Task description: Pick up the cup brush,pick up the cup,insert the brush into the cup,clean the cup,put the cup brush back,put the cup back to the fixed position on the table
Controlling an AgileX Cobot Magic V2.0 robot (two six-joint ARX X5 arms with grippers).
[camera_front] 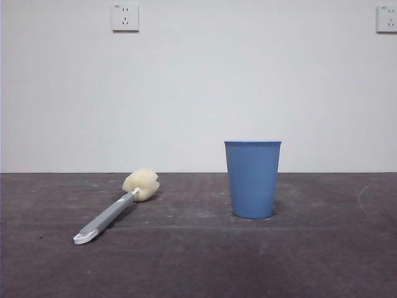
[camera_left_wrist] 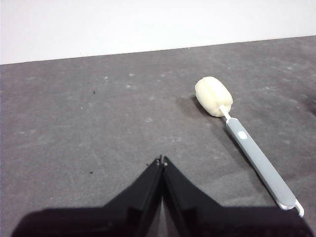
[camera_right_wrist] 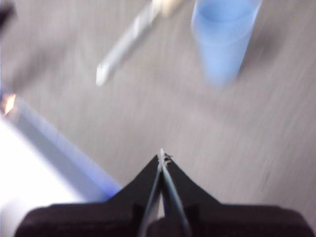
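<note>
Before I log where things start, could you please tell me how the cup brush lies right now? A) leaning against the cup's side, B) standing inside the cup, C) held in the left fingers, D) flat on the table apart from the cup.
D: the cup brush lies flat on the table, with a clear gap to the upright cup, and neither gripper holds it.

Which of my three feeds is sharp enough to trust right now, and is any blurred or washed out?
Front view: sharp, evenly lit, cup and brush crisp. Left wrist view: sharp too, a soft shadow beside the brush's sponge head. Right wrist view: streaked with motion blur, cup and brush smeared, a white washed-out patch at one corner.
</note>
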